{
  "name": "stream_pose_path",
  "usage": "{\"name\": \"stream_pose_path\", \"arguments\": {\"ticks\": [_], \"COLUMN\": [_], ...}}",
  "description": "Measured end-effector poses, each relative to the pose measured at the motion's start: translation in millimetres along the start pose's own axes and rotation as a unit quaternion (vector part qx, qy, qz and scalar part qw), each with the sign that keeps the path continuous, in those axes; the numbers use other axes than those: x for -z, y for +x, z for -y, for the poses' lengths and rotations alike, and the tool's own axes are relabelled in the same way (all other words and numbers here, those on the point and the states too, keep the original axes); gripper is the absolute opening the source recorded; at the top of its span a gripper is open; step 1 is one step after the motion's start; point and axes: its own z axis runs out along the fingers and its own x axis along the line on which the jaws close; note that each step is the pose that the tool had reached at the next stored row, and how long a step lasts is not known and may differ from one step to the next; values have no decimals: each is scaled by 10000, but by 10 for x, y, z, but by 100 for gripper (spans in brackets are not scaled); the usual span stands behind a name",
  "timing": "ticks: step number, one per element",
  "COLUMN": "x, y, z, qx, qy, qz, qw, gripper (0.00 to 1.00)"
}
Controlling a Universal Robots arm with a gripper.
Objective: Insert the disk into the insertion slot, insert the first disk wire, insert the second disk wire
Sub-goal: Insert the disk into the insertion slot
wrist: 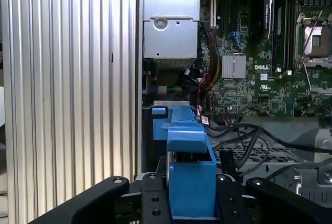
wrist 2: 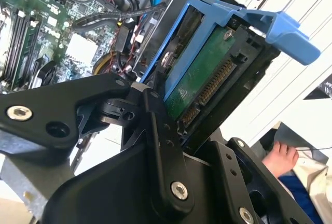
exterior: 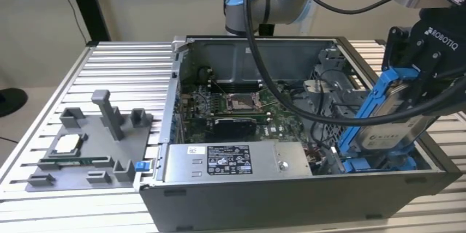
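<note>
Disk (exterior: 389,118) in its blue frame, held tilted at the exterior view's right end of the open computer case (exterior: 291,200). Its lower end reaches down to the blue parts of the insertion slot (exterior: 378,165), and its upper end leans up and out toward the claw (exterior: 409,83). The disk does not lie flat in the slot, so the first step is judged under way but not complete.

The claw is clenched on the disk, one finger on each broad face. In the second wrist view the black fingers (wrist 2: 158,125) clamp the drive, and the green circuit board of the disk (wrist 2: 207,73) faces the camera. The row of gold contacts on its end is bare, with nothing plugged in, so neither disk wire is judged inserted yet. In the first wrist view the blue frame stands between the two finger links of the claw (wrist: 191,203). The slot (wrist: 158,112) lies just beyond it, and loose black cables (wrist: 238,130) run over the perforated metal beside the slot.

Further out in the case are the grey power supply box (exterior: 233,159) and the green main board (exterior: 233,107). A grey plastic tray (exterior: 80,151) rests on the ribbed bench (exterior: 131,69), right beside the case on the exterior view's left.
</note>
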Motion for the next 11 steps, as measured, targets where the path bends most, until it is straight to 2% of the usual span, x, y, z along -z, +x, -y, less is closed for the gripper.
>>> {"name": "stream_pose_path", "arguments": {"ticks": [6,11], "x": [-26,-36], "y": [-20,-39], "z": [77,66], "qx": [-5,-7], "qy": [0,0], "qz": [-1,-1], "qw": [10000,10000], "gripper": [0,0]}}
